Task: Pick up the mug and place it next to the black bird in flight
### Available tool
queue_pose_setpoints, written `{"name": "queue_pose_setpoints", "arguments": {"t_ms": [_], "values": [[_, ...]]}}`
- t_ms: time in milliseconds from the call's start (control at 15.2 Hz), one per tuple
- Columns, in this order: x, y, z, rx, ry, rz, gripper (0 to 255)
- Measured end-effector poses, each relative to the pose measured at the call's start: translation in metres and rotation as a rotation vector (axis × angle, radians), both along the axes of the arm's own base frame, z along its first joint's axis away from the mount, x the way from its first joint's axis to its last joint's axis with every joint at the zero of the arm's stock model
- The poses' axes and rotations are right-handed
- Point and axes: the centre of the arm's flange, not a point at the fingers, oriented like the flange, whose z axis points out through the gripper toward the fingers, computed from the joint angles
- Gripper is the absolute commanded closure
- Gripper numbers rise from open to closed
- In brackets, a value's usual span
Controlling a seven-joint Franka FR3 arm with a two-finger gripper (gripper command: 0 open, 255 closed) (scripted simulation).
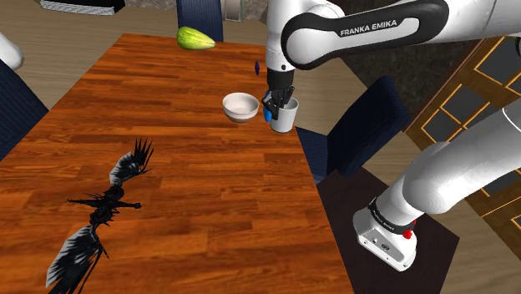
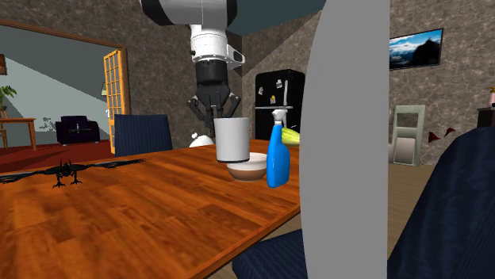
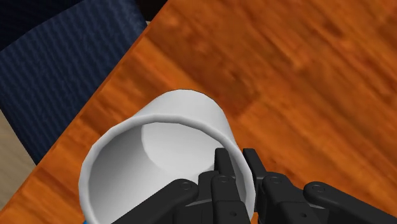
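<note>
A plain white mug [image 1: 285,116] [image 2: 232,139] [image 3: 159,146] is near the table edge that faces the stand. My gripper [image 1: 280,98] [image 2: 214,117] [image 3: 235,167] comes down from above, shut on the mug's rim, one finger inside and one outside the wall. In the second exterior view the mug's base seems to hang just above the tabletop. The black bird in flight [image 1: 104,209] [image 2: 67,170] lies with wings spread on the wooden table [image 1: 192,184], far from the mug, toward the shoulder view's lower left.
A white bowl [image 1: 240,106] [image 2: 247,168] sits right beside the mug, with a blue spray bottle [image 2: 278,154] close by. A green fruit [image 1: 195,38] lies at the table's far end. Dark blue chairs [image 1: 359,125] [image 2: 143,133] stand along the table's sides.
</note>
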Motion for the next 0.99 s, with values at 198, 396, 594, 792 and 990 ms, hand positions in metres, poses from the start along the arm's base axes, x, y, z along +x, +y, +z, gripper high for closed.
{"name": "queue_pose_setpoints", "arguments": {"t_ms": [198,396,594,792,990], "values": [[0.001,-0.001,0.015,0.0,0.0,0.0,255],[0.001,0.0,0.031,0.0,0.0,0.0,255],[0.0,-0.001,0.048,0.0,0.0,0.0,255],[-0.007,0.013,0.055,0.0,0.0,0.001,255],[-0.026,0.048,0.056,0.0,0.0,0.002,255]]}}
